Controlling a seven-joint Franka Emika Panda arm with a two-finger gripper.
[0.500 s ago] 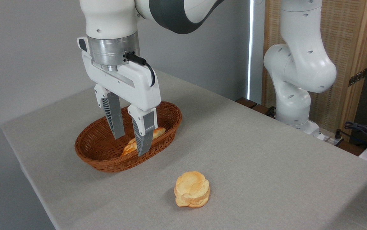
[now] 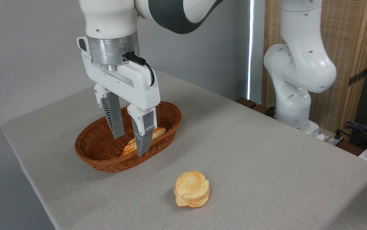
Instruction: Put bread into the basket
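The round bun (image 2: 192, 189) lies on the table (image 2: 266, 153), well apart from the gripper (image 2: 130, 144) and nearer the camera, to its right, so the main step is not yet done. A long braided loaf (image 2: 158, 131) lies in the basket (image 2: 98, 158) just below the fingertips (partly hidden by one finger). The arm points straight down over the basket, fingers apart and holding nothing.

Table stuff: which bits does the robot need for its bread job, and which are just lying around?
Needed:
- round bun, out on the table
- wicker basket
- end effector, open above the basket

Just lying around:
- long braided loaf, already in the basket
- cables behind the table, far right
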